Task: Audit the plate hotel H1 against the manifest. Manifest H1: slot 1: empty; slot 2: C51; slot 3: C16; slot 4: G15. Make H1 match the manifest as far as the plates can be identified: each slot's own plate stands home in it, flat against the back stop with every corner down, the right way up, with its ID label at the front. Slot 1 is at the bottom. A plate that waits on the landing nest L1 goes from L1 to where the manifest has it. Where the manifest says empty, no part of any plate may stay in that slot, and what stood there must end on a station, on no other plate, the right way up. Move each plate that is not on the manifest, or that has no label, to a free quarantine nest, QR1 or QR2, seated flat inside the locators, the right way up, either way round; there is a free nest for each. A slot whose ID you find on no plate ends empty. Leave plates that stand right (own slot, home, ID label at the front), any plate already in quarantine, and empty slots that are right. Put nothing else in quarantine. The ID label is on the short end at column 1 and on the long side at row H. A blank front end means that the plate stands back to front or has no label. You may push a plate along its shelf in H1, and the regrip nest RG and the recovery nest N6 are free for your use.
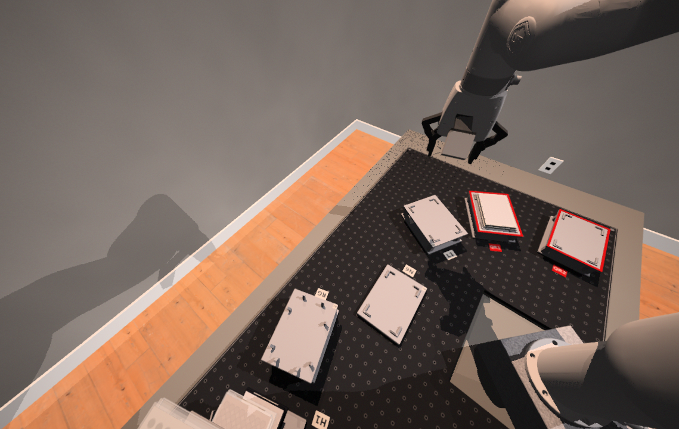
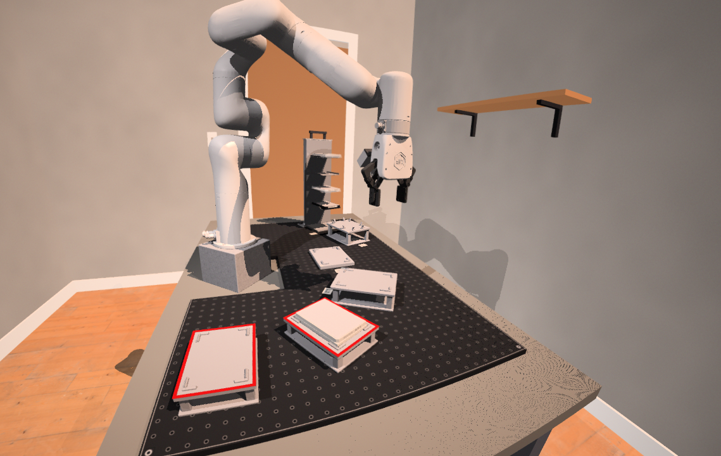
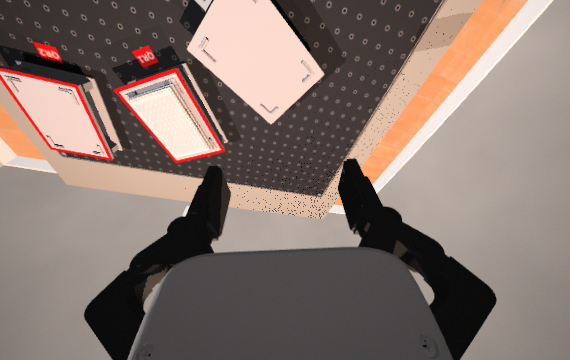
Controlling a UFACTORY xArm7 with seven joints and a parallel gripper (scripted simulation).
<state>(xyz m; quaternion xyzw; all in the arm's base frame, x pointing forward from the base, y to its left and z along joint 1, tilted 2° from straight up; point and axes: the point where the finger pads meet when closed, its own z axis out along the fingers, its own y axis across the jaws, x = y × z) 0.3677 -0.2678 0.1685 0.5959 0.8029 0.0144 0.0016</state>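
The gripper (image 2: 388,194) hangs released and empty high over the table's edge, at twelve o'clock from the plate (image 1: 494,211) seated in QR1 (image 1: 495,235), evidently between errands.

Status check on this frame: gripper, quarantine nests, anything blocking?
Gripper open, empty, high above the table's edge. One plate seated in QR1; QR2 bare. Nothing in the way.

Plate (image 2: 328,322) seated on nest QR1 (image 2: 351,350), between QR2 (image 2: 216,360) and L1 (image 2: 364,282).
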